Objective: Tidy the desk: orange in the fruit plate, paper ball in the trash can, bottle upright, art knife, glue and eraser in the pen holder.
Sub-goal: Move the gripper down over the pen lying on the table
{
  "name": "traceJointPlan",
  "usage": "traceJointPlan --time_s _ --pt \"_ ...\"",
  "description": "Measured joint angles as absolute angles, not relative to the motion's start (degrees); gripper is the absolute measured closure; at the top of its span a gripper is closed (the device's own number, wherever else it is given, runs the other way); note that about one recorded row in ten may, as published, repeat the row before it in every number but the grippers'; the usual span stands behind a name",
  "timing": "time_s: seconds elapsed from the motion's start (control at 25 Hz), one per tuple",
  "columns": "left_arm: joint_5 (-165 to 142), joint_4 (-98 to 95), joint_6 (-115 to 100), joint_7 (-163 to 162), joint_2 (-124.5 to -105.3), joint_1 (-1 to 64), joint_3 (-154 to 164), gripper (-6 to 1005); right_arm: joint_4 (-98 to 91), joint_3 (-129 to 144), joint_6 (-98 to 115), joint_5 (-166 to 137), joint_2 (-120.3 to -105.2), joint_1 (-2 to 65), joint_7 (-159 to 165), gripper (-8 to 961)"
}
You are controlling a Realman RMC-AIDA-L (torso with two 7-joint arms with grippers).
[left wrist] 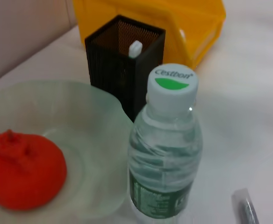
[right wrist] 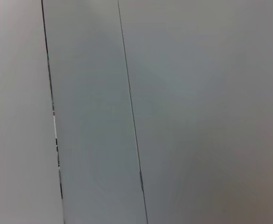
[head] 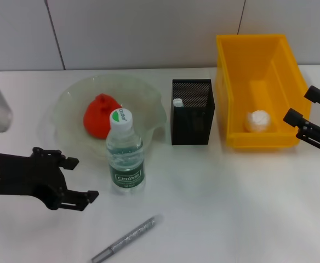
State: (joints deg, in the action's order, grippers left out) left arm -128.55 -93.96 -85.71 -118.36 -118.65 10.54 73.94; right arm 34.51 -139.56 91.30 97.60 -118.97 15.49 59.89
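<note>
Head view of a white worktop. At centre, slightly toward 9 o'clock: water bottle standing upright, white cap with green mark on top, green label low on the body. Touching or just behind it, toward 11 o'clock: translucent fruit plate holding the orange. At 1 o'clock from the bottle: black mesh pen holder, upright, with one white-tipped item standing in its near left corner; identity of that item not discernible. Beside the pen holder, toward 3 o'clock: yellow bin serving as trash can, with the white paper ball lying on its floor near the front wall. At 6 o'clock from the bottle, near the front edge: slim silver-grey art knife, lying flat and diagonal, well apart from the pen holder.

Left gripper at 8 o'clock from the bottle, just beside it, jaws spread apart and holding nothing. Right gripper at the trash can's right wall, 3 o'clock edge of the scene, jaws parted and empty.

Left wrist view: bottle in close-up before the plate, orange, pen holder and bin. Right wrist view: plain grey panelled wall only.
</note>
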Motion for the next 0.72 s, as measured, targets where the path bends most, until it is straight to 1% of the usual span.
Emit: traceJointPlan --time_s 0.2,0.72 --pt "-135.0 -99.1 -85.6 -128.1 -118.65 10.6 82.0 170 33.9 -139.6 90.1 97.7 -119.06 15.5 59.3 142" --pt "-139.9 -102.2 -85.6 -141.5 -118.69 13.3 91.4 170 32.1 -139.7 90.0 97.7 -119.06 15.8 57.5 142"
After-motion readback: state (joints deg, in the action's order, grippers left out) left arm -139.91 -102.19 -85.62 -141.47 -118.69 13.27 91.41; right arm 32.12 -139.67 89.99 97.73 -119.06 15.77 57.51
